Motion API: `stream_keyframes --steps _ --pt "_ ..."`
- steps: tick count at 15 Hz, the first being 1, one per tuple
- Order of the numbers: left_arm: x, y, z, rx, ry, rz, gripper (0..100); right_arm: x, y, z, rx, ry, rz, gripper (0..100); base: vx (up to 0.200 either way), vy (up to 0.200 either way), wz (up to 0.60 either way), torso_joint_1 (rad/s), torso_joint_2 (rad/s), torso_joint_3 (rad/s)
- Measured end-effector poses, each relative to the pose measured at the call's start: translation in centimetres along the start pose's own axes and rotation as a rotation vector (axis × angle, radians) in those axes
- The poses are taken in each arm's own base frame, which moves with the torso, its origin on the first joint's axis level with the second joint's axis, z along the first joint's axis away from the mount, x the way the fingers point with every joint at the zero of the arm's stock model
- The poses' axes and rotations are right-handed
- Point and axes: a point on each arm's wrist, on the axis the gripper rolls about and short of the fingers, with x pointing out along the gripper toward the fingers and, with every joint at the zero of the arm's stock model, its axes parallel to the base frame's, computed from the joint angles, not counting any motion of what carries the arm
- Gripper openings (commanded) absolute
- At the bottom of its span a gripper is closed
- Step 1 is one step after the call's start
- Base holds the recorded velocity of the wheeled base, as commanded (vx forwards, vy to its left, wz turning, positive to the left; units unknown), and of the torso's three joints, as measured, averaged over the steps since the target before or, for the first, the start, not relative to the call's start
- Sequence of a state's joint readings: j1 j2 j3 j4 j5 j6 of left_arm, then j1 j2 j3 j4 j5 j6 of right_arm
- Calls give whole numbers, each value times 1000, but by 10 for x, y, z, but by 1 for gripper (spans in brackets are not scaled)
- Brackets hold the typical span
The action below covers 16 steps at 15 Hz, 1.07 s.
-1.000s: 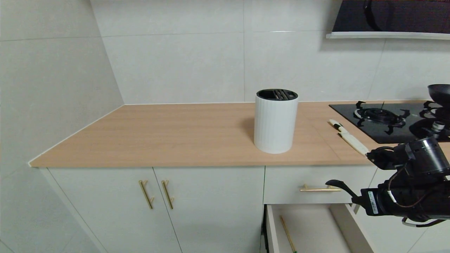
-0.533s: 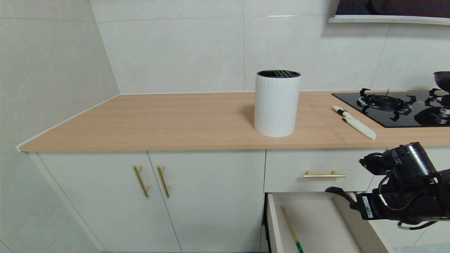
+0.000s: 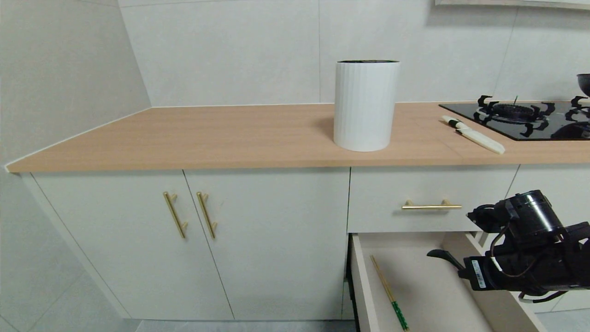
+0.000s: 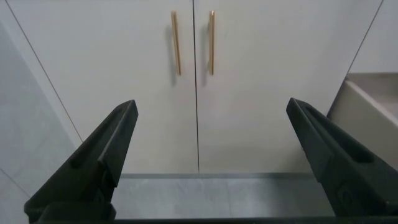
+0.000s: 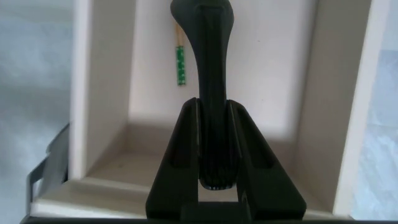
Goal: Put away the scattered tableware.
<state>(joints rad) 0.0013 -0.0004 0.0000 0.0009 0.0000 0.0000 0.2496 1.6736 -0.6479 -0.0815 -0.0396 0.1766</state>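
Clamping a black utensil handle [image 5: 208,50] above the open drawer [image 5: 273,74], right gripper [image 5: 211,112]; left gripper [image 4: 211,109] spread wide and empty

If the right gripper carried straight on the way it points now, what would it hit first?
Probably the floor of the open drawer. The black utensil clamped in the right gripper would touch there first, beside the chopsticks. Depth is hard to judge.

head: forward, slightly down on counter [image 3: 230,138], mid-distance | left wrist: low, near, facing cupboard doors [image 4: 249,93] | right wrist: close above open drawer [image 5: 273,74], looking down | shared — head sees doors and drawer too
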Motion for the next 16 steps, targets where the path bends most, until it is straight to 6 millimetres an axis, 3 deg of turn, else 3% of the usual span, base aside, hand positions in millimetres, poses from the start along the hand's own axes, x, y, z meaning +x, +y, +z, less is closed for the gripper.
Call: stream_keyframes --steps 4,11,14,16 --pt "0 0 0 0 0 0 100 2 0 -1 -1 9 -2 0 0 0 0 -95 404 303" --pt "0 0 0 0 0 0 100 7 1 6 6 -56 7 0 0 0 0 -11 41 27" --pt "0 0 0 0 0 0 100 26 2 13 18 -152 -38 0 0 0 0 0 0 0" --pt "0 0 0 0 0 0 100 55 2 12 31 -199 -79 0 0 0 0 0 0 0"
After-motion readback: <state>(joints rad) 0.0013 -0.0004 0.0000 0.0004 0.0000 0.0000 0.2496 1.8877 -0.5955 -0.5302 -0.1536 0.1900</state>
